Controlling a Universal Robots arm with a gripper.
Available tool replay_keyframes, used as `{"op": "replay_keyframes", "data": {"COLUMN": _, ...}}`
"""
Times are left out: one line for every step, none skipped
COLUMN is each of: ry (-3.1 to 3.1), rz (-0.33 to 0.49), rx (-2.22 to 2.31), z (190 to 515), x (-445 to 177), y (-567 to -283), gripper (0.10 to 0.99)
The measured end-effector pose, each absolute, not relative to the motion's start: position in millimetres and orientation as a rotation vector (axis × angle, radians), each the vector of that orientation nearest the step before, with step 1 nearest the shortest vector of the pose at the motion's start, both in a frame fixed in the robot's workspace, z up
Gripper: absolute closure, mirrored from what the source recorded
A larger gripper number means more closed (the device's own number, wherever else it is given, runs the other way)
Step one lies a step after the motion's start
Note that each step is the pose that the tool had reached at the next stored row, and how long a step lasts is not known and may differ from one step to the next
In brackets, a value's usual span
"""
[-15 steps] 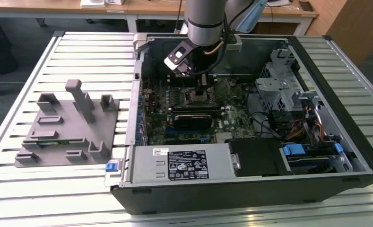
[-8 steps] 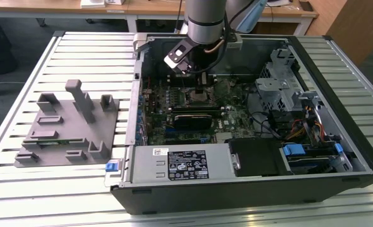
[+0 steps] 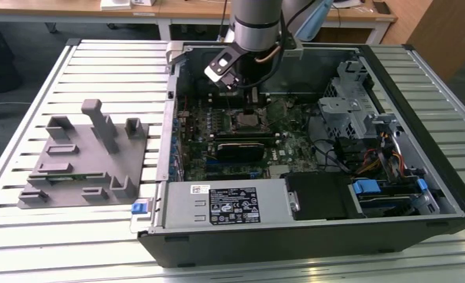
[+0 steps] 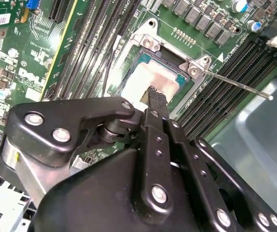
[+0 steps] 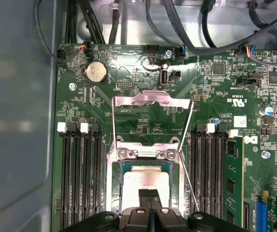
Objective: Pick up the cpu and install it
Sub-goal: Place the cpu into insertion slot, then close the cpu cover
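The cpu, a flat square chip with a pale silvery top, lies level in the motherboard socket. The socket's metal load plate stands swung open, and its thin lever sticks out to one side. My gripper hangs straight over the chip with its two black fingers pressed together and nothing between them. The tips are at the chip's top face; I cannot tell whether they touch it. In the exterior view the gripper reaches down into the open computer case.
Rows of memory slots flank the socket. The case holds a power supply, a drive cage and cables. A grey plastic fixture holding a green memory stick sits on the slatted table at the exterior view's left.
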State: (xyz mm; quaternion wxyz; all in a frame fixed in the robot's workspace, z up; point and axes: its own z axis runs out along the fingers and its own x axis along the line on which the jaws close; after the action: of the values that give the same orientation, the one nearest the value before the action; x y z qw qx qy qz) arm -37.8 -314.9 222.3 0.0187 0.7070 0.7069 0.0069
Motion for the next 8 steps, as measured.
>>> {"op": "replay_keyframes", "data": {"ry": 2.195, "rz": 0.022, "rx": 2.195, "z": 223.0, "x": -37.8, "y": -314.9, "gripper": 0.980}}
{"op": "replay_keyframes", "data": {"ry": 2.195, "rz": 0.021, "rx": 2.195, "z": 223.9, "x": -37.8, "y": -314.9, "gripper": 0.980}}
{"op": "replay_keyframes", "data": {"ry": 2.195, "rz": 0.021, "rx": 2.195, "z": 224.7, "x": -37.8, "y": -314.9, "gripper": 0.980}}
{"op": "replay_keyframes", "data": {"ry": 2.195, "rz": 0.021, "rx": 2.195, "z": 225.5, "x": -37.8, "y": -314.9, "gripper": 0.980}}
{"op": "replay_keyframes", "data": {"ry": 2.195, "rz": 0.021, "rx": 2.195, "z": 226.4, "x": -37.8, "y": -314.9, "gripper": 0.980}}
{"op": "replay_keyframes", "data": {"ry": 2.195, "rz": 0.021, "rx": 2.195, "z": 227.5, "x": -37.8, "y": -314.9, "gripper": 0.980}}
{"op": "replay_keyframes", "data": {"ry": 2.195, "rz": 0.021, "rx": 2.195, "z": 228.6, "x": -37.8, "y": -314.9, "gripper": 0.980}}
{"op": "replay_keyframes", "data": {"ry": 2.195, "rz": 0.021, "rx": 2.195, "z": 229.7, "x": -37.8, "y": -314.9, "gripper": 0.980}}
